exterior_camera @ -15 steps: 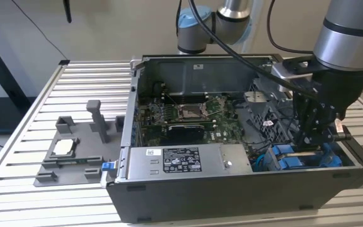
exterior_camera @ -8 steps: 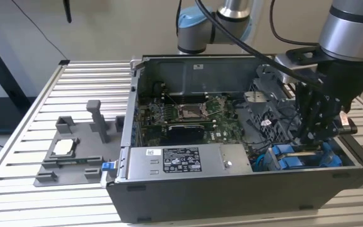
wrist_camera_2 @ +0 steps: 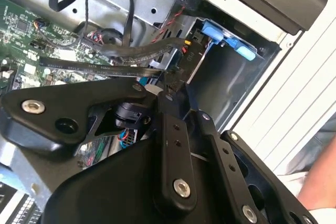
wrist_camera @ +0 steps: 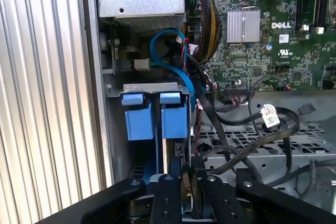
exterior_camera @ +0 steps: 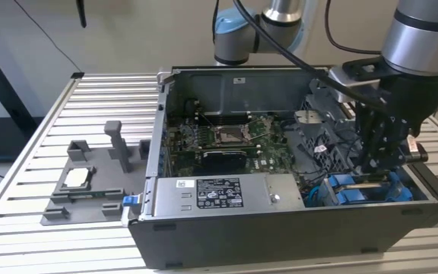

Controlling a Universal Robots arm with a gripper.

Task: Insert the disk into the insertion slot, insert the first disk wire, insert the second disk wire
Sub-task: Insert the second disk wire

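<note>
The disk (wrist_camera: pixel 156 121) stands on edge in the insertion slot (wrist_camera: pixel 149 88) at the case's (exterior_camera: pixel 295 234) front corner, long axis running down into the cage, blue tabs up. The gripper (exterior_camera: pixel 376 166) hangs right above it; whether the fingers are closed I cannot tell.

Blue tabs (wrist_camera: pixel 156 120) mid-frame in first wrist view; green motherboard (wrist_camera: pixel 262 51) upper right w/ silver heatsink (wrist_camera: pixel 243 26); black gripper (wrist_camera: pixel 187 192) at bottom.

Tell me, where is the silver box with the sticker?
In the exterior view, the silver box sits inside the computer case along its near wall, left of the blue drive parts under the gripper.
</note>
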